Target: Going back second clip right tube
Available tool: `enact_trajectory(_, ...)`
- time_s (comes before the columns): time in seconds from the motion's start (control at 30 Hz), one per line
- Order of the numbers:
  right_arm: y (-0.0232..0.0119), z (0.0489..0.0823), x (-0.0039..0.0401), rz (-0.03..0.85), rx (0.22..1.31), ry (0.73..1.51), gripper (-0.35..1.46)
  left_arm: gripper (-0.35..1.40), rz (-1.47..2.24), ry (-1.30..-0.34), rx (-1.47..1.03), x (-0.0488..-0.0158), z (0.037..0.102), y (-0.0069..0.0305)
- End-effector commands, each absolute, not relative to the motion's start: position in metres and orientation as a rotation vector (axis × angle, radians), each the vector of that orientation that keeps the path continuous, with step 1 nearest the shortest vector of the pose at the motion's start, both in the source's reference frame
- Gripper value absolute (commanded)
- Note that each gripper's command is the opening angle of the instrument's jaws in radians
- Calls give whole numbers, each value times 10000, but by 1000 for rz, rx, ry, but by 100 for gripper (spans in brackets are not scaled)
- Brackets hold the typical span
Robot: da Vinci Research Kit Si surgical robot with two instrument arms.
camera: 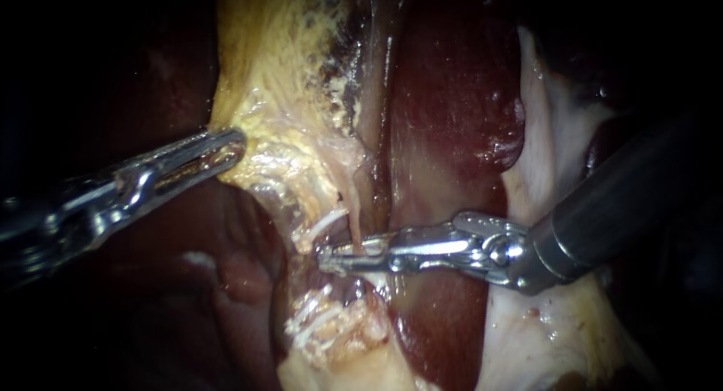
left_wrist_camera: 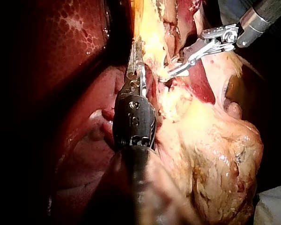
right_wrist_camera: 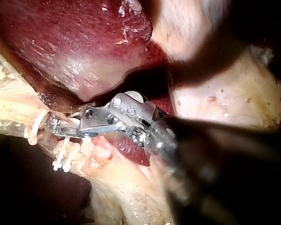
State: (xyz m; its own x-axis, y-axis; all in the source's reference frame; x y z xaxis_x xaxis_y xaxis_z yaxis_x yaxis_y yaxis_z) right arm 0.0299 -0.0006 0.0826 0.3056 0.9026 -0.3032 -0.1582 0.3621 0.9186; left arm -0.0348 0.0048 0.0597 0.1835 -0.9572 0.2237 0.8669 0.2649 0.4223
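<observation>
A thin pink tube [camera: 354, 227] runs down from the yellow tissue [camera: 279, 90] to the jaws of my right instrument [camera: 325, 259]. These jaws show a narrow gap and lie across the tube, open. A white clip [camera: 329, 222] sits just to the left of the tube, above the jaw tips. Several more white clips [camera: 309, 319] lie lower down. In the right wrist view the right instrument [right_wrist_camera: 56, 127] reaches between a clip [right_wrist_camera: 35, 126] and the lower clips [right_wrist_camera: 65, 157]. My left instrument [camera: 230, 146] is shut on the edge of the yellow tissue and also shows from its own camera [left_wrist_camera: 136, 51].
Dark red liver [camera: 452, 97] rises behind the right instrument's jaws. Pale tissue [camera: 542, 135] lies under its shaft. In the left wrist view the right instrument [left_wrist_camera: 171, 72] comes in ahead of mine, over lumpy yellow tissue [left_wrist_camera: 210, 150].
</observation>
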Motion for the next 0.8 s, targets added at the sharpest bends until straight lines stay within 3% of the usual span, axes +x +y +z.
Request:
enact_trajectory(0.03,-6,827,300,856,927,1000,-35,-35,-1302,-490,217,-348,597,48)
enact_trajectory(0.13,-7,827,300,855,926,1000,-35,-35,-1307,-489,215,-348,597,48)
enact_trajectory(0.2,-8,829,300,853,926,1001,5,-35,-1309,-488,213,-348,597,48)
enact_trajectory(0.27,-10,831,299,857,928,999,34,-35,-1311,-486,209,-348,597,48)
enact_trajectory(0.33,-9,832,299,787,881,1029,54,-35,-1313,-486,208,-348,597,48)
enact_trajectory(0.43,-5,834,298,721,832,1061,60,-35,-1314,-486,210,-348,597,48)
enact_trajectory(0.8,7,841,280,672,763,1090,60,-35,-1315,-486,212,-348,596,47)
